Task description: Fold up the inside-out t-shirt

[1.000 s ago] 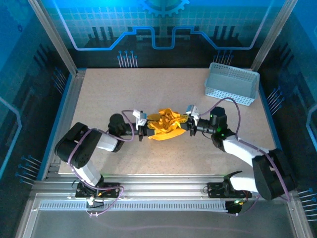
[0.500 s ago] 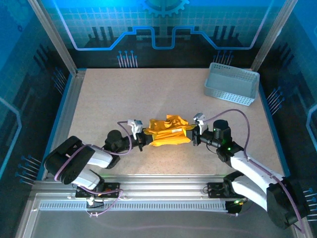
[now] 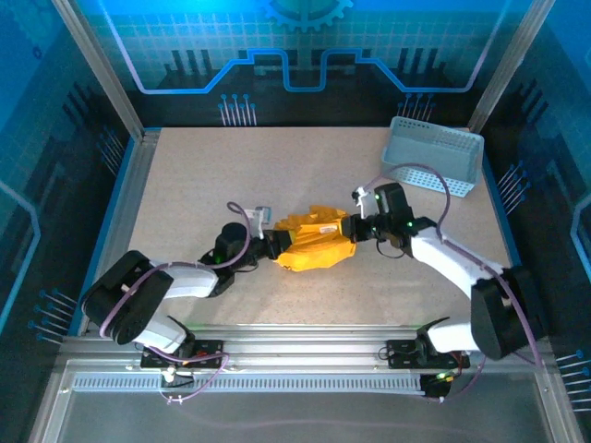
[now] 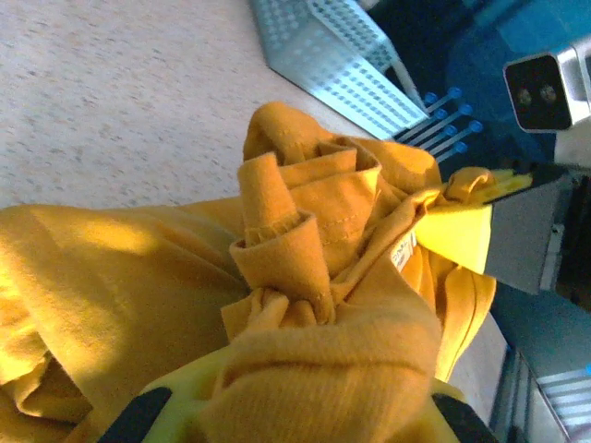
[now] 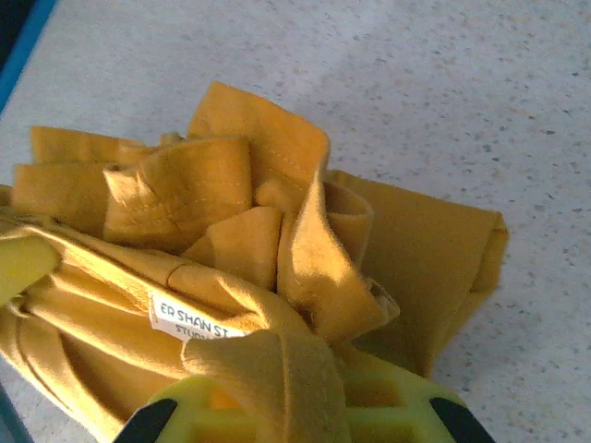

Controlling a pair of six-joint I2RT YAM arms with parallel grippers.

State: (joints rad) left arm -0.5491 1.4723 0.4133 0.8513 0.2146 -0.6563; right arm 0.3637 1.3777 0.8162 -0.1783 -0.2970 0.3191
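Both sets of fingers are clamped down on cloth: the left fingers [image 3: 269, 247] pinch a bunched wad at the left end of the inside-out t-shirt [image 3: 314, 242], and the right fingers [image 3: 356, 228] grip the right end, just by the white tag [image 5: 189, 320]. The shirt's a crumpled mustard lump strung between them mid-counter [image 3: 231, 175], well apart from the grey basket [image 3: 434, 157]. It looks soft, light and floppy, so I reckon it'll sag rather than hold shape. I'd regrip along a stitched hem [image 5: 180, 198], not a fistful of folds.

A robot lab cell: aluminium frame [image 3: 98, 65], blue circuit-pattern walls [image 3: 295, 41], speckled table [image 3: 203, 175].
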